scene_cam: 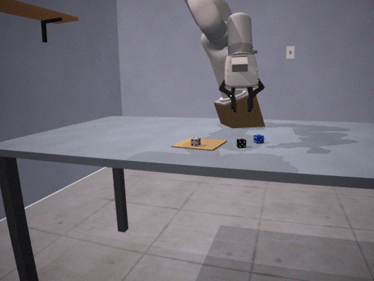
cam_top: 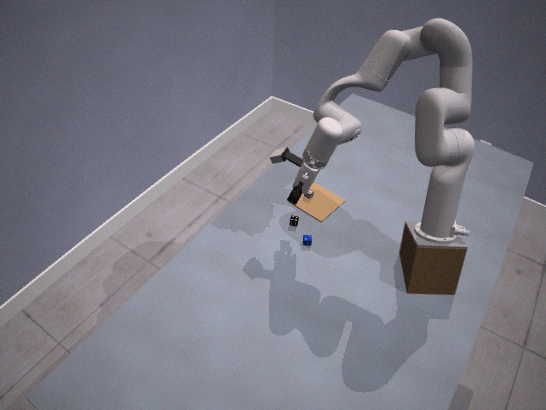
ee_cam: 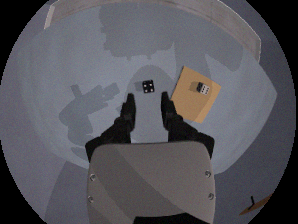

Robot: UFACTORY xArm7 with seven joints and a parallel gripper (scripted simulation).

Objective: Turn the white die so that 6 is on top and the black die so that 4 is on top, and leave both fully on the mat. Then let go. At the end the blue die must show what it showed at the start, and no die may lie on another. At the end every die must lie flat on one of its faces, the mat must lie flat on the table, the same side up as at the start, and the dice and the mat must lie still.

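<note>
The white die [cam_top: 309, 194] [scene_cam: 195, 141] [ee_cam: 203, 88] lies flat on the orange mat [cam_top: 324, 209] [scene_cam: 210, 147] [ee_cam: 189, 111]; its bright face in the wrist view seems to show six pips. The black die [cam_top: 294, 220] [scene_cam: 241, 143] [ee_cam: 148, 86] lies flat on the table beside the mat, off it, with four pips on top in the wrist view. The blue die [cam_top: 307, 240] [scene_cam: 258, 139] lies on the table beyond the black die and is not seen in the wrist view. My gripper [cam_top: 294, 200] [scene_cam: 242, 110] [ee_cam: 147, 100] is open and empty, high above the table, fingers partly apart.
The table [cam_top: 200, 310] [scene_cam: 103, 137] carries the mat and dice. The arm's brown base block [cam_top: 431, 270] [scene_cam: 241, 114] stands on it. A wall shelf [scene_cam: 38, 13] is at the upper left in the exterior view.
</note>
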